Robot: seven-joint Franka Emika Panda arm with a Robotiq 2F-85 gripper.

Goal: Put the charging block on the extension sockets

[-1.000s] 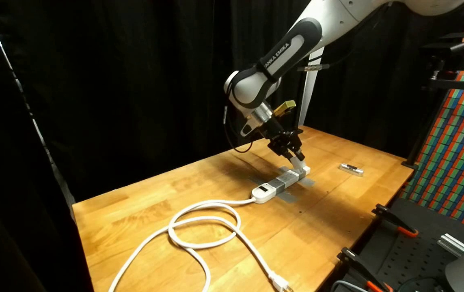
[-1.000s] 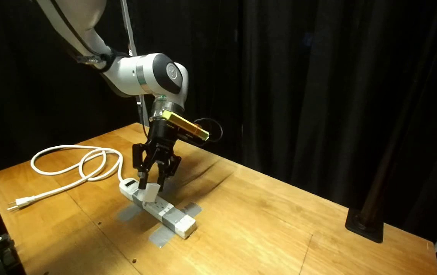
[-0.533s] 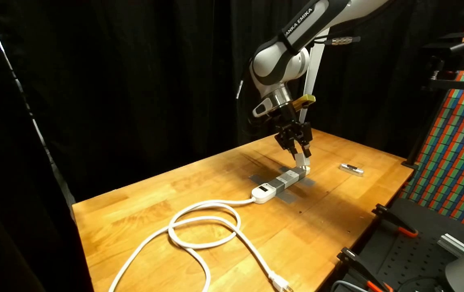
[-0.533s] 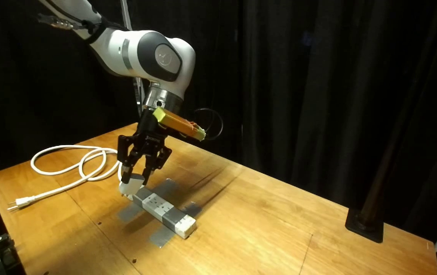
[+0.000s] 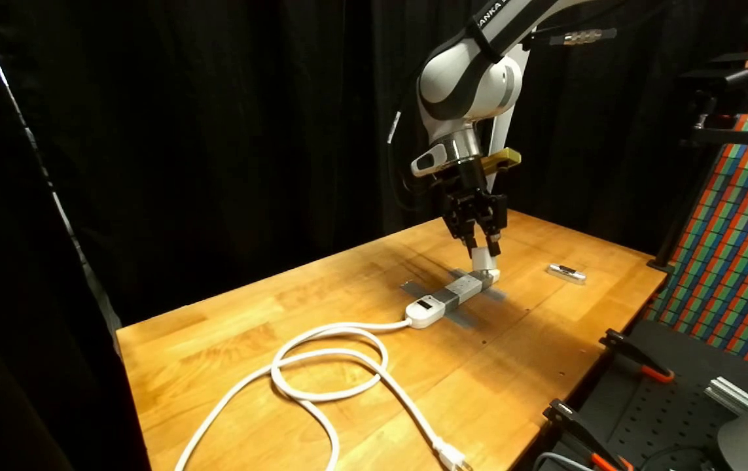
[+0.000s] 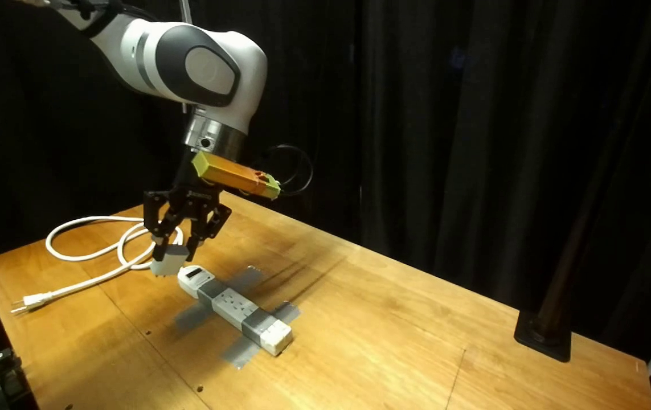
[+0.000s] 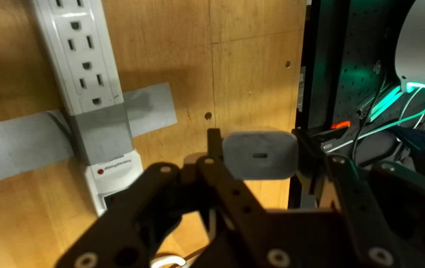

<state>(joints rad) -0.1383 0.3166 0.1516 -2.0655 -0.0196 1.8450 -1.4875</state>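
Observation:
The charging block [image 5: 483, 259] is a small white cube with prongs pointing down, seen in both exterior views [image 6: 169, 261]. My gripper [image 6: 176, 249] is shut on its sides, one finger on each. In the wrist view its grey-looking face with a small slot [image 7: 260, 155] sits between the fingertips. The extension sockets [image 6: 234, 304] are a white bar taped to the table with grey tape, also seen in an exterior view [image 5: 464, 288]. In the wrist view their socket holes face up [image 7: 82, 54]; the block appears to their right, apart and raised. The bar's switch end is partly hidden there by the gripper.
A coiled white cable [image 5: 331, 353] runs from the bar across the wooden table. A small silver object [image 5: 567, 273] lies on the table. Black clamps [image 5: 635, 356] hold the table's edge. A black stand base [image 6: 543, 336] stands at a table corner.
My gripper has carried the block up and away from above the sockets, leftward past the bar's switch end in one exterior view. The wrist has turned more upright. The bar has not moved.

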